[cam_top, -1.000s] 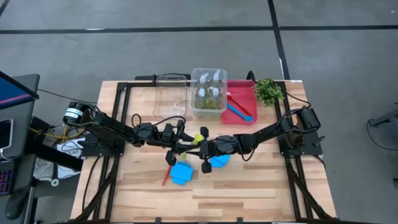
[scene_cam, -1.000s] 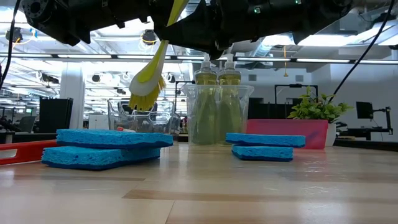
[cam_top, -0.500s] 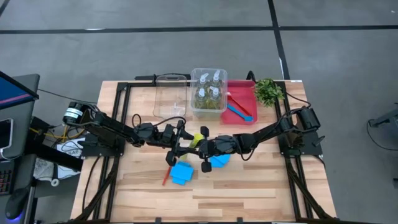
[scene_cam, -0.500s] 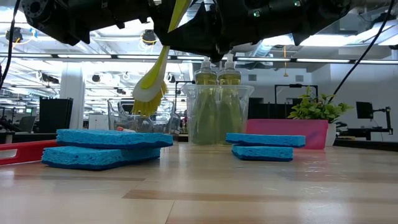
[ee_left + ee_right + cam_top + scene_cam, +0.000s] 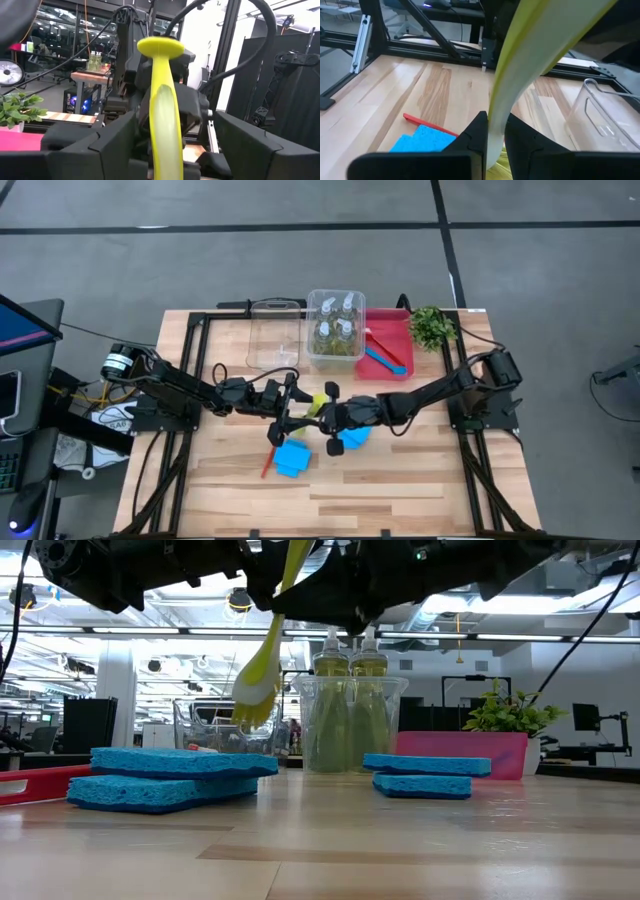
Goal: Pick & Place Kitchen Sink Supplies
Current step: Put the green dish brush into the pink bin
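Yellow-green brush (image 5: 262, 660): clamped in the right gripper (image 5: 330, 418), raised over mid-worktop, bristle head hanging down. Left gripper (image 5: 292, 412): fingers spread either side of the handle, apparently not touching it. Blue sponges (image 5: 292, 457) and red brush (image 5: 267, 463): flat below. Four bottles (image 5: 335, 326): in clear bin (image 5: 309, 330), worktop's far edge.

The near half of the tabletop (image 5: 400, 490) lay bare and open to approach. At its middle, both arms met over the blue sponges (image 5: 292, 459) and a red brush (image 5: 267, 463), crowding that space. Along the far edge stood a clear bin (image 5: 272, 332), a tub of bottles (image 5: 336, 328), a red bin (image 5: 392, 330) and a plant (image 5: 431, 326) in a row, blocking passage there.
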Robot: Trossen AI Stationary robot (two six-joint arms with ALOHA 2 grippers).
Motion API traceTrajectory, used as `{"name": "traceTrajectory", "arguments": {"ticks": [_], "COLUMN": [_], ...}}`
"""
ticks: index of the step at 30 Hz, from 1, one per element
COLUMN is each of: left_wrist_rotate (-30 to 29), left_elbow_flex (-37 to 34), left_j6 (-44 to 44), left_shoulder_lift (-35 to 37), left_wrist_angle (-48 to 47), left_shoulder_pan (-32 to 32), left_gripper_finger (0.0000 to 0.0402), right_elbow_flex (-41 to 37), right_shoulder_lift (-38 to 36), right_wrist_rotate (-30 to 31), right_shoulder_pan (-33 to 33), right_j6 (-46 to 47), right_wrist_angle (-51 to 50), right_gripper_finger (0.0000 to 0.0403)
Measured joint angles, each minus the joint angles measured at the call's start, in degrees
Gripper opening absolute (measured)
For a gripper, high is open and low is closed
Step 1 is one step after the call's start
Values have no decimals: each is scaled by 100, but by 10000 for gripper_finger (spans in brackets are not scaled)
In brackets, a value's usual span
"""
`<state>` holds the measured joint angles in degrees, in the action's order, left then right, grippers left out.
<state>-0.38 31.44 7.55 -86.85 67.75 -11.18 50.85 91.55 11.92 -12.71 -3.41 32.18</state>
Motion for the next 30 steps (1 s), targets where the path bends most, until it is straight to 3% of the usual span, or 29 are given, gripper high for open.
{"name": "traceTrajectory", "arguments": {"ticks": [19,30], "left_wrist_rotate": [0,-2], "left_elbow_flex": [-109,-848], "left_j6": [0,-171], "left_shoulder_lift": [56,1178], "left_wrist_angle": [-6,2], "left_shoulder_pan": [4,4], "left_gripper_finger": [269,270], "right_elbow_flex": [0,0], "right_shoulder_lift": [-845,-992], "right_wrist_rotate": [14,17], "right_shoulder_pan": [-44,-222], "right_j6": [291,285], "right_wrist_angle": [-1372,-1515], "right_gripper_finger": [38,37]}}
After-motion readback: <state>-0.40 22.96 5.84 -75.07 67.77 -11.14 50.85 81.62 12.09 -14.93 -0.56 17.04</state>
